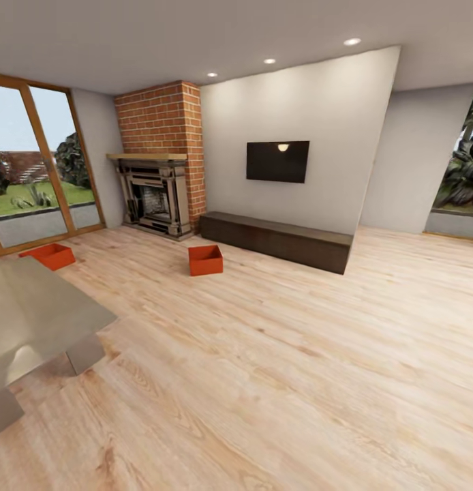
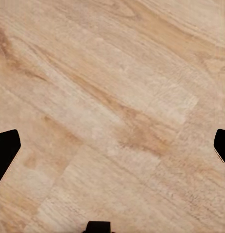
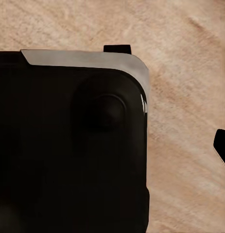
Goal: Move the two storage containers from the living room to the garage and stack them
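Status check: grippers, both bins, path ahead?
Left gripper open, empty. Both storage containers on the living-room wood floor ahead. Grey table near left.

matt orange plastic containers (image 1: 205, 260), pale grained wood floor (image 1: 298, 368)

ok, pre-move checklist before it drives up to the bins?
1. Both storage containers in sight: ok. One container sits in front of the fireplace, the other container by the glass doors.
2. Containers upright, open side up: ok.
3. Path to the nearer container over the wood floor: ok, no obstacle on the direct line.
4. Grey table at the left near the robot: not ok, close to the route towards the far container.
5. Left pincer open and empty: ok, fingertips wide apart over bare floor.
6. Right pincer state: cannot tell, a dark robot part blocks the right wrist view.
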